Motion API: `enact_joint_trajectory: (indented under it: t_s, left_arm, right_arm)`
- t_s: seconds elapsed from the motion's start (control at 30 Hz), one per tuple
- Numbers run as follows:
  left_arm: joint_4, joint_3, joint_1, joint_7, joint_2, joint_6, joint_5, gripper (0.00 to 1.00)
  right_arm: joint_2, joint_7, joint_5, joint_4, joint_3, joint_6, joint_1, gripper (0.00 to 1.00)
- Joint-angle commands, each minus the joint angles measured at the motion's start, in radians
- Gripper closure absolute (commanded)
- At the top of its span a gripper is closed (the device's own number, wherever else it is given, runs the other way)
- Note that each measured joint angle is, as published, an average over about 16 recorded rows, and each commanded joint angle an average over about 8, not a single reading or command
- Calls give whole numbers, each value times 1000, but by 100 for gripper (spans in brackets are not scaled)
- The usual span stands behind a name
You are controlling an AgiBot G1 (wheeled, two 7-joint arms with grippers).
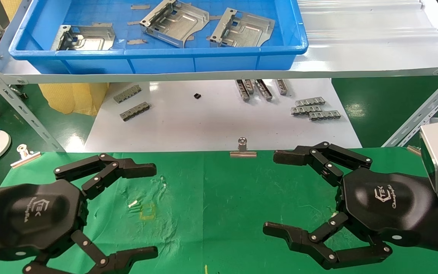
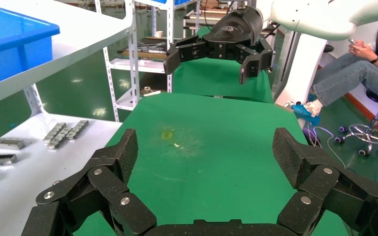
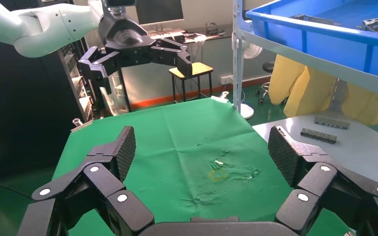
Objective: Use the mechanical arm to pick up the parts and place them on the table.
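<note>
Three shiny stamped metal parts lie in a blue bin (image 1: 158, 51) on the shelf: one at the left (image 1: 85, 38), one in the middle (image 1: 175, 21), one at the right (image 1: 242, 28). The table (image 1: 219, 198) with green cloth lies below and nearer to me. My left gripper (image 1: 154, 210) hovers open and empty over the table's left side; its own view (image 2: 204, 147) shows only cloth between the fingers. My right gripper (image 1: 271, 192) hovers open and empty over the right side, and its own view (image 3: 202, 142) also shows only cloth.
A pale metal shelf (image 1: 356, 57) carries the bin, with slanted struts at the left (image 1: 17, 102) and right (image 1: 424, 114). Under it a white sheet holds grey slotted bars (image 1: 135, 110) (image 1: 314, 108). A binder clip (image 1: 243, 148) sits on the cloth's far edge. A person (image 2: 359, 64) sits beyond the table.
</note>
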Motion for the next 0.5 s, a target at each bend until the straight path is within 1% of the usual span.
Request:
enact_joint_trajectory:
  t_s: [0.03,0.07,0.1,0.13,0.33,0.5]
  left_arm:
    - [0,0,0,0,0,0,0,0]
    - [0,0,0,0,0,0,0,0]
    - [0,0,0,0,0,0,0,0]
    - [0,0,0,0,0,0,0,0]
    - [0,0,0,0,0,0,0,0]
    - [0,0,0,0,0,0,0,0]
  right_arm:
    - [0,0,0,0,0,0,0,0]
    - [0,0,0,0,0,0,0,0]
    - [0,0,0,0,0,0,0,15]
    - [0,0,0,0,0,0,0,25]
    - [0,0,0,0,0,0,0,100]
    - [0,0,0,0,0,0,0,100]
